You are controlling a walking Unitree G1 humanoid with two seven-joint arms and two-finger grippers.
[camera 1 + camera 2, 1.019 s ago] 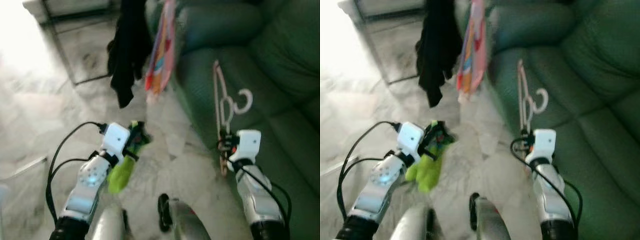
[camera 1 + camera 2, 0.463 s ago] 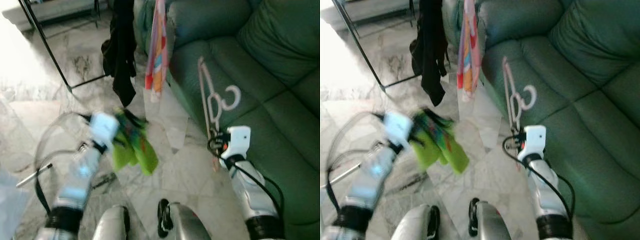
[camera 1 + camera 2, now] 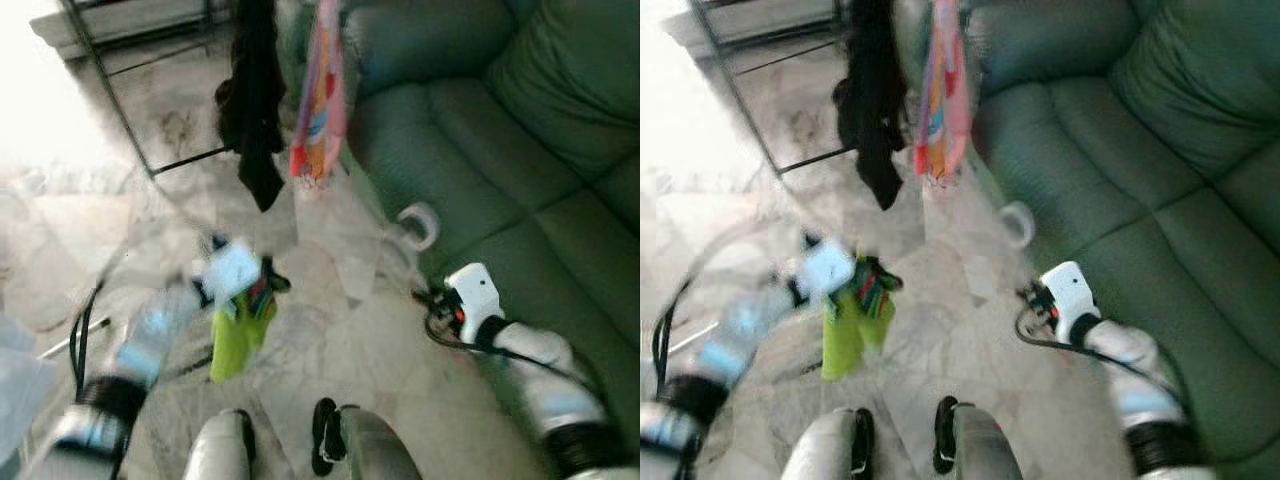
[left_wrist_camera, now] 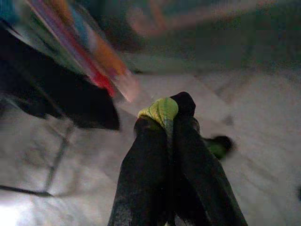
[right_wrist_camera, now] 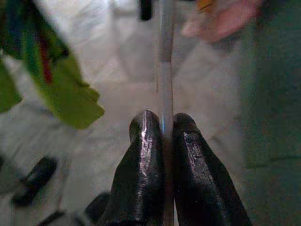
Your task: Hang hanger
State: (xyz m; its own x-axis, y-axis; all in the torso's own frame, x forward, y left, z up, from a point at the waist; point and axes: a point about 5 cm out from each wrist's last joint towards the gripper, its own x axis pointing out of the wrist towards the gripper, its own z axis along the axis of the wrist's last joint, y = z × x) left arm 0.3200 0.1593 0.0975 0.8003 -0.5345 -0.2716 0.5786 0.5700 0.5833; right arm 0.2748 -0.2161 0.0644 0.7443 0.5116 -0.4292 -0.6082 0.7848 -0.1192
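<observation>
Presently the left claw is clamped on a lime-green cloth garment dangling above the marble floor. Rightward, the right claw pinches the pale plastic hanger's thin bar beside the green sofa, presumably carried for hanging.

Pale hanger, blurred, hook up, pinched in right gripper.

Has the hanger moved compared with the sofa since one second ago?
Yes. The hanger has swung off the sofa seat toward the floor, held in the right pincer.
</observation>
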